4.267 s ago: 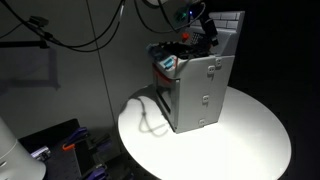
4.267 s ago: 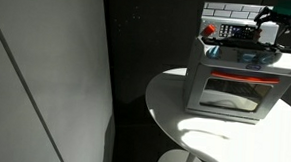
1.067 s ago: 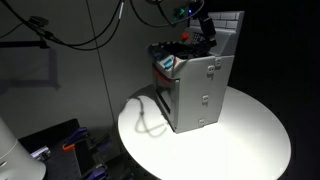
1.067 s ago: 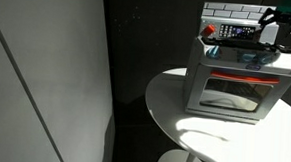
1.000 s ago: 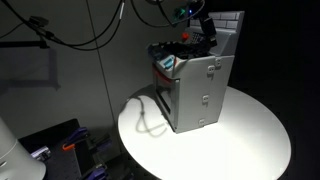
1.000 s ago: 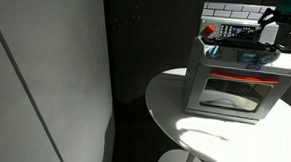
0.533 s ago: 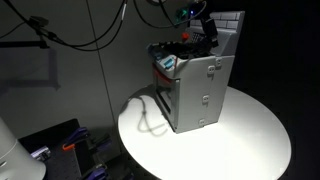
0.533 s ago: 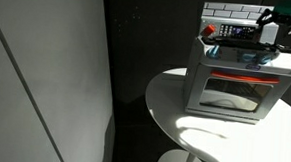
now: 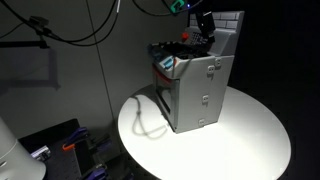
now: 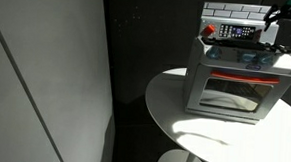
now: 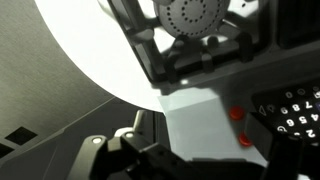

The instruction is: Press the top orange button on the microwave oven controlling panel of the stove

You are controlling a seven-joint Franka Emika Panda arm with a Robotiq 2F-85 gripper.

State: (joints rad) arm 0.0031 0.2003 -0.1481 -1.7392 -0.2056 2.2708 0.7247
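Note:
A grey toy stove (image 9: 200, 92) (image 10: 231, 86) stands on a round white table (image 9: 250, 145) (image 10: 179, 118). Its back panel carries a dark keypad (image 10: 238, 33) (image 11: 290, 108). In the wrist view two orange buttons sit beside the keypad on the pale panel, one (image 11: 233, 113) and a second (image 11: 245, 141). My gripper (image 9: 208, 32) (image 10: 275, 26) hovers above the stove's back panel. In the wrist view my gripper (image 11: 198, 135) has dark fingers that stand apart at each side of the pale panel, close to the buttons and apart from them. It holds nothing.
Stove-top items, among them dark grates (image 10: 208, 32), crowd the top surface. A white tiled backsplash (image 10: 234, 10) rises behind. A cable's shadow lies on the table by the stove. Dark curtain and hanging cables (image 9: 70, 35) surround the table.
My gripper has risen slightly above the stove's back panel; the stove and table items have not moved.

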